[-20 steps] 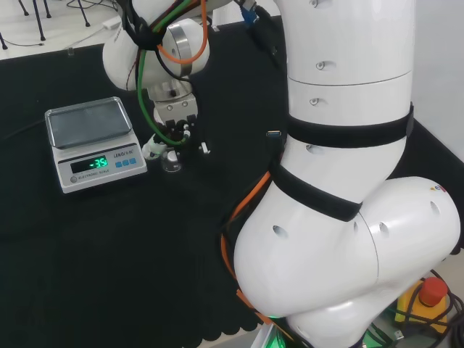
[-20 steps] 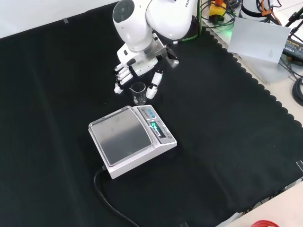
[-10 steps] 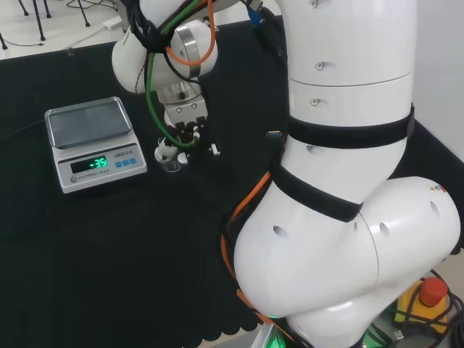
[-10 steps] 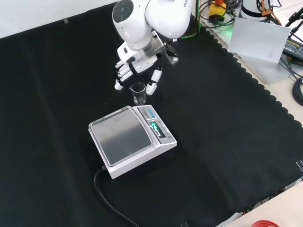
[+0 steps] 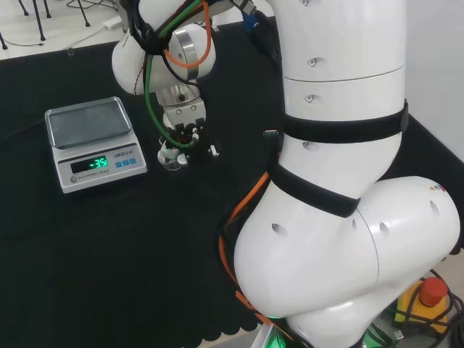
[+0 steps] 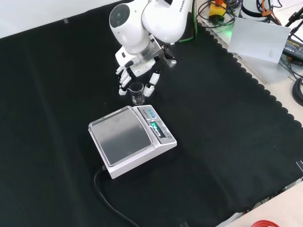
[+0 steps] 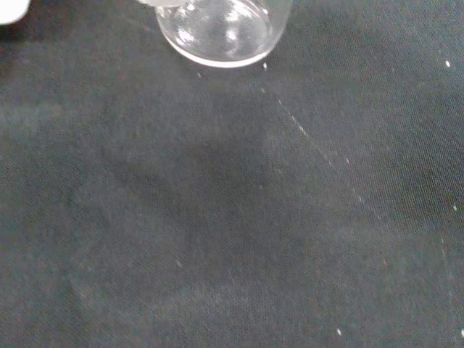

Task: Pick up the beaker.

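Note:
A small clear glass beaker [image 6: 138, 93] stands upright on the black cloth just beyond the scale's display end. In the head view the beaker [image 5: 172, 162] sits to the right of the scale. The black and white hand [image 6: 136, 75] hangs right above it, open. Its fingers [image 6: 124, 83] come down on one side of the rim and the thumb [image 6: 152, 85] on the other. I cannot tell whether they touch the glass. The hand [image 5: 181, 135] hides the beaker's top in the head view. The beaker's round base [image 7: 221, 32] is close in the wrist view.
A white electronic scale [image 6: 131, 139] with a steel pan and a lit green display sits beside the beaker, also in the head view [image 5: 93, 142]. Its black cable [image 6: 110, 204] trails toward the cloth's near edge. Open black cloth [image 6: 227, 118] lies to the right.
The hand has shifted over the beaker and come down a little, so fingers and thumb now flank its rim. The beaker and the scale have stayed put.

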`<state>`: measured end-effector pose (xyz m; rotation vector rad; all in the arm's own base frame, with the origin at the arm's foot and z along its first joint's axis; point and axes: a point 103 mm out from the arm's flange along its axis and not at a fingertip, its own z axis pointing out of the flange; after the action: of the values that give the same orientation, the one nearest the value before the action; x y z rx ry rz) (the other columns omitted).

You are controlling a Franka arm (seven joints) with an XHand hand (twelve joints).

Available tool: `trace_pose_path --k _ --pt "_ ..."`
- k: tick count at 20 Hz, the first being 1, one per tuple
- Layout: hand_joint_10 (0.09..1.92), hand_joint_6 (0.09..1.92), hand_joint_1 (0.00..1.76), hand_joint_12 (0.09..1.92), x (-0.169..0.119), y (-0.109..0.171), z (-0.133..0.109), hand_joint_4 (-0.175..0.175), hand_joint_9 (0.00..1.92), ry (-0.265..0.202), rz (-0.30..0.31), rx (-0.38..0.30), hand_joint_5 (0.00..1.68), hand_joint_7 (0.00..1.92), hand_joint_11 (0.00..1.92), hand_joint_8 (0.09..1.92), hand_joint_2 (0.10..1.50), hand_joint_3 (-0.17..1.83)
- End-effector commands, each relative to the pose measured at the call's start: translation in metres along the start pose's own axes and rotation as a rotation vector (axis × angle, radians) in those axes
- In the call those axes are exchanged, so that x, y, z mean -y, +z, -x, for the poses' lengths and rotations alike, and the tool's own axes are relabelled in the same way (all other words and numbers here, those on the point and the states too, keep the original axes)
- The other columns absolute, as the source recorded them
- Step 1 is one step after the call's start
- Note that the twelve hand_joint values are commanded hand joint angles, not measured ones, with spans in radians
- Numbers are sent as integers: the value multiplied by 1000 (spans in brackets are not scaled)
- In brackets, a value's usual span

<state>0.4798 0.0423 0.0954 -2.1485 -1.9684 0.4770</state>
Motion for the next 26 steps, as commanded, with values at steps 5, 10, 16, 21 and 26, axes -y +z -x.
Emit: trace_pose_path --k 5,10,16,21,26 --pt "766 774 897 1367 4 -14 -6 -78 880 -30 68 12 632 755 479 765 1060 -175" --pt "761 802 903 1351 5 -25 -4 -79 923 -34 85 11 681 796 524 766 1083 -175" --pt "759 808 903 1349 16 -39 1 -78 933 -59 96 32 694 806 534 767 1094 -175" --pt "760 812 902 1349 28 -60 11 -79 942 -57 126 26 703 813 546 768 1098 -175" --pt "760 815 902 1346 36 -71 12 -80 951 -61 137 33 714 823 552 769 1100 -175"
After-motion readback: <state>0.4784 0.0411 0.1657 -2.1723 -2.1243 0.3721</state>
